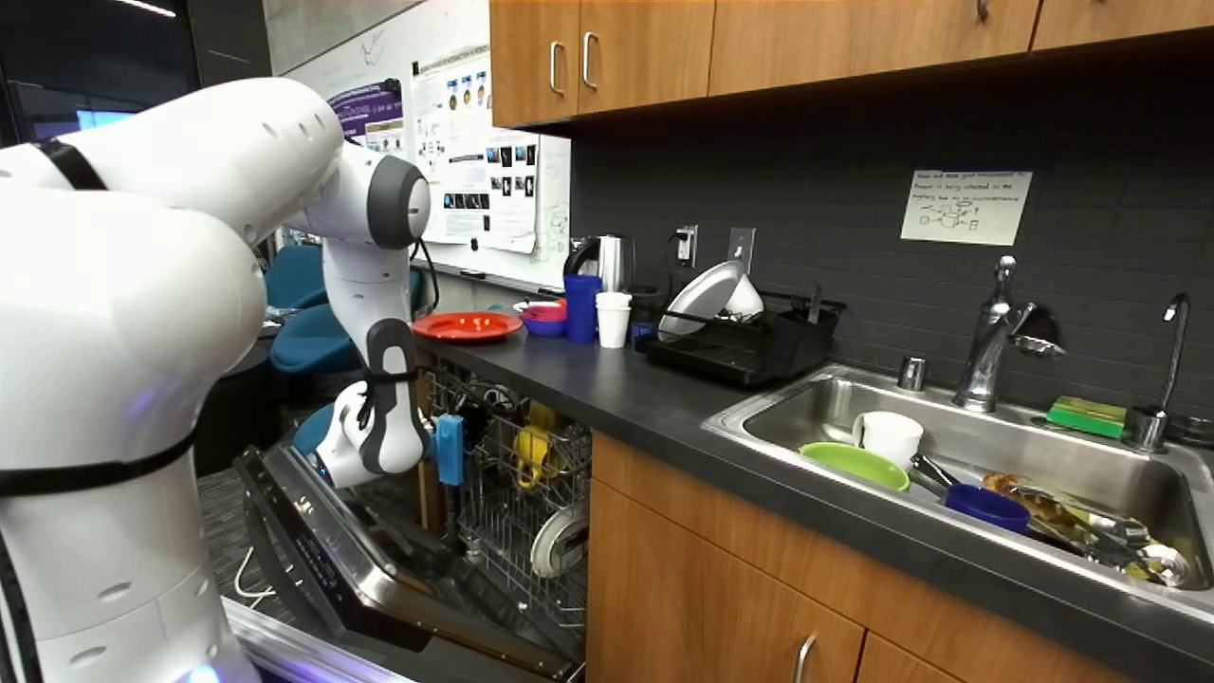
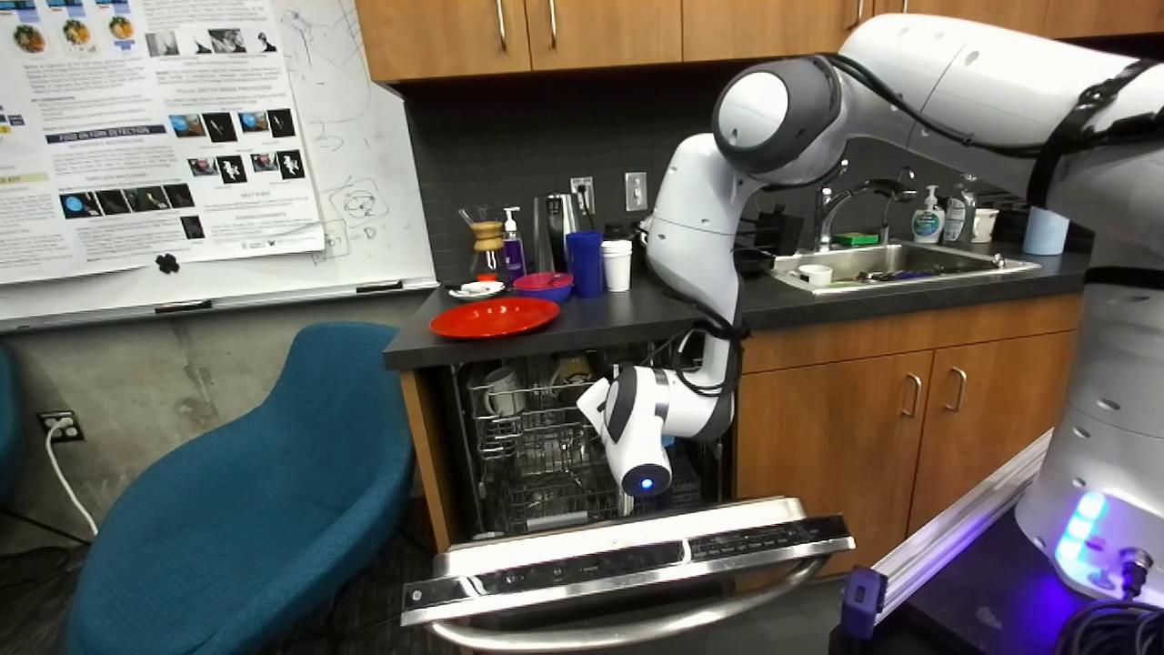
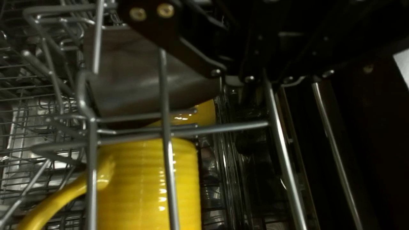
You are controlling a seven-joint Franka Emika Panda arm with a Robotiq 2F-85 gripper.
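In the wrist view my gripper (image 3: 250,93) comes in from the top, dark and poorly lit, its jaws drawn together. A metal wire (image 3: 282,153) of the dish rack runs up close to the fingertips; whether they touch or pinch it I cannot tell. Left of and below the jaws stands a ribbed yellow mug (image 3: 150,188) behind the rack wires, its handle to the left. Another yellow piece (image 3: 206,111) and a grey-brown surface (image 3: 137,73) show behind it. Yellow mugs (image 1: 534,451) also appear in an exterior view. The gripper's fingers are lost against the dark dishwasher in both exterior views.
The dishwasher door (image 2: 627,555) hangs partly lowered below my wrist. A grey mug (image 2: 503,393) sits in the upper rack. Above, the counter (image 1: 616,384) carries a red plate (image 1: 467,326), cups and a black drying rack (image 1: 749,346). The sink (image 1: 787,427) holds dishes.
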